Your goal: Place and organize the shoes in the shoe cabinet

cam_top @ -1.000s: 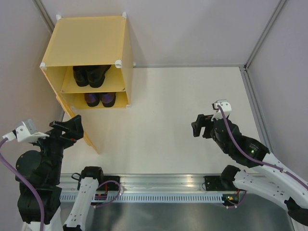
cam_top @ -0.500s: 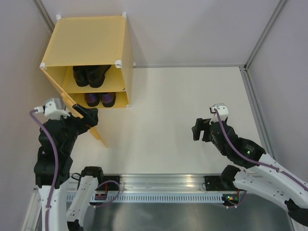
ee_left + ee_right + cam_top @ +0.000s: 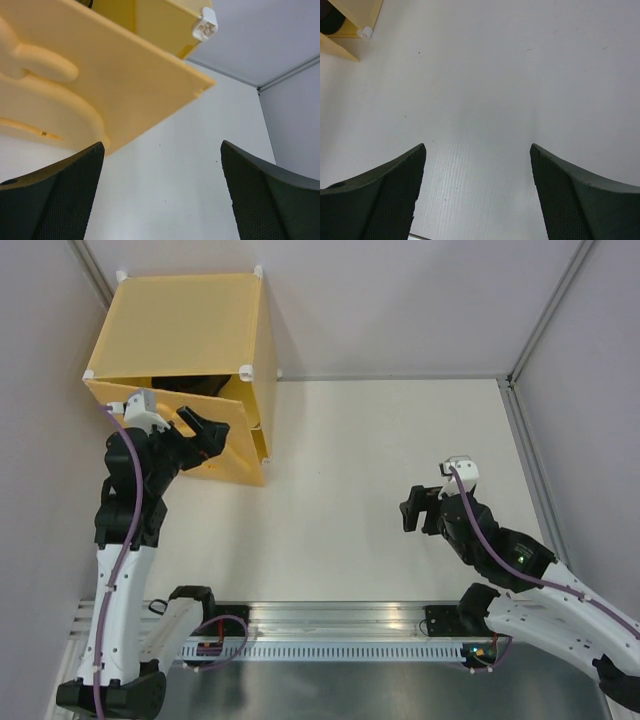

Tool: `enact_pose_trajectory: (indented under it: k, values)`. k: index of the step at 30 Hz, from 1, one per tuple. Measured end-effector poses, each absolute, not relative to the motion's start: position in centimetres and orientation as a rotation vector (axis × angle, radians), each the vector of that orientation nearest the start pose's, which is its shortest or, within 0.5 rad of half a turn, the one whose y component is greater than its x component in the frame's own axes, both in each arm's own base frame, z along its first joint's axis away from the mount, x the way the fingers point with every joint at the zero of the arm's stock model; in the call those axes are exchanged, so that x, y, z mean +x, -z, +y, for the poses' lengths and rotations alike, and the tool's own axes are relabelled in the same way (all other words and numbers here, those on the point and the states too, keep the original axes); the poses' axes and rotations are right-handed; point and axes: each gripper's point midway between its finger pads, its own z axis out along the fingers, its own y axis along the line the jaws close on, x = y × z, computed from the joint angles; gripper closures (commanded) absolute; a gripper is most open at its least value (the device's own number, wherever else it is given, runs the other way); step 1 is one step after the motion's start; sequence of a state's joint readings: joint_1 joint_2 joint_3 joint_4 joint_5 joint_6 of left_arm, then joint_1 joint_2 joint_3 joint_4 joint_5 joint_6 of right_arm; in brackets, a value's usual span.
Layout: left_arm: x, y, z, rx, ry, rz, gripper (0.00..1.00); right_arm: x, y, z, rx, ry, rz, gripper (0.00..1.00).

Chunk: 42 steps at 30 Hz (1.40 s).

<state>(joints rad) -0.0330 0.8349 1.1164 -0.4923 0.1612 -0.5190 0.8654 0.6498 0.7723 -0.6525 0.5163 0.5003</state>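
Half a second has swung the cabinet (image 3: 185, 325) door (image 3: 236, 454) nearly shut just ahead of the left end effector (image 3: 208, 430), spread wide and empty, so the task looks almost finished.

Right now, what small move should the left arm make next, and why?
Probably press the left end effector forward against the door until it meets the shoe cabinet front. The door stands ajar, its free edge away from the white corner connector.
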Motion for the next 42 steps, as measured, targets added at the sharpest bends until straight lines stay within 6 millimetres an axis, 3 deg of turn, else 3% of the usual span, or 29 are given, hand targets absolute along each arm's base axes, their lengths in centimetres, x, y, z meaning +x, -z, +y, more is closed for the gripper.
enact_pose_trajectory:
  k: [3, 7, 13, 22, 26, 34, 42]
  values:
    - [27.1, -35.4, -5.7, -0.312, 0.54, 1.749, 0.0, 20.1, -21.8, 12.6, -0.052, -0.325, 2.015, 0.11]
    - [22.6, -36.4, -4.8, -0.315, 0.507, 1.675, 0.0, 19.8, -22.4, 11.8, -0.033, -0.322, 1.986, 0.1]
    - [16.6, -36.6, -2.2, -0.376, 0.39, 1.574, 0.0, 19.4, -23.8, 10.2, 0.006, -0.312, 1.933, 0.06]
    - [9.7, -35.6, 2.5, -0.533, 0.201, 1.424, 0.0, 18.2, -28.9, 6.6, 0.108, -0.343, 1.766, 0.02]
    - [8.2, -35.3, 4.2, -0.597, 0.136, 1.389, 0.0, 17.3, -30.3, 4.5, 0.16, -0.356, 1.688, 0.02]
    - [7.8, -34.1, 5.3, -0.637, 0.081, 1.415, 0.0, 15.3, -32.3, 0.9, 0.263, -0.422, 1.529, 0.02]
    - [7.6, -33.9, 5.6, -0.641, 0.072, 1.414, 0.0, 15.2, -31.8, 0.5, 0.279, -0.411, 1.514, 0.02]
